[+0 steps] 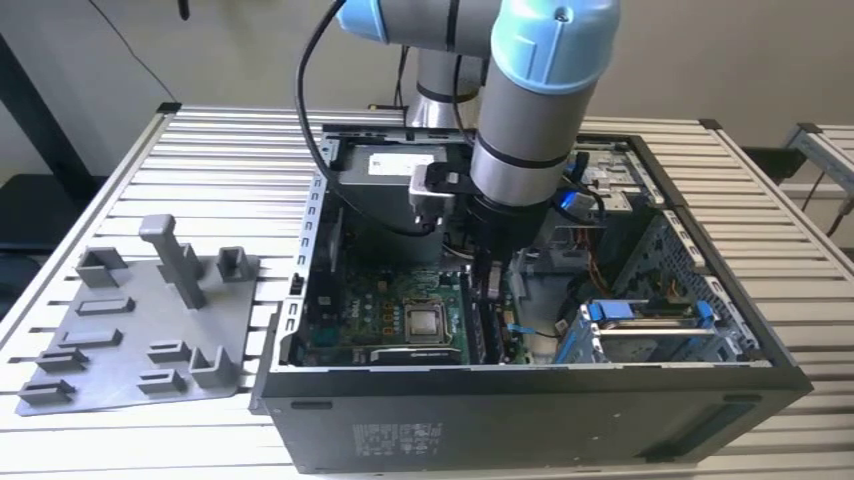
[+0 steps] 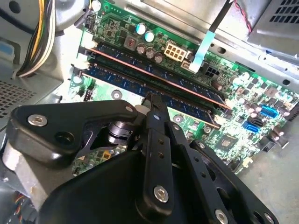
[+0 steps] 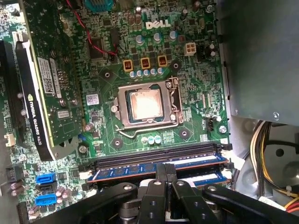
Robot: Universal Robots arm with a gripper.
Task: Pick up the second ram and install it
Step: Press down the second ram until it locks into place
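The second ram (image 2: pixel 114 78) is a blue stick standing on edge in a memory slot of the green motherboard (image 3: pixel 196 70), beside another stick with a copper-coloured edge (image 2: pixel 140 65). In the first wrist view the second ram (image 3: pixel 119 171) runs along the slot row below the processor socket (image 3: pixel 148 105). My gripper (image 2: pixel 151 99) is shut, its black fingertips pressed together and resting on the stick's top edge near mid-length. They do not clamp its faces. In the exterior view the gripper (image 1: pixel 487 285) reaches down into the open computer case (image 1: pixel 534 400).
A graphics card (image 3: pixel 42 79) stands upright close to the processor socket. Yellow and black cables (image 2: pixel 39 37) hang near the slot ends. The drive cage with blue clips (image 1: pixel 647 315) sits at the exterior view's right. A grey fixture tray (image 1: pixel 134 340) lies outside the case.
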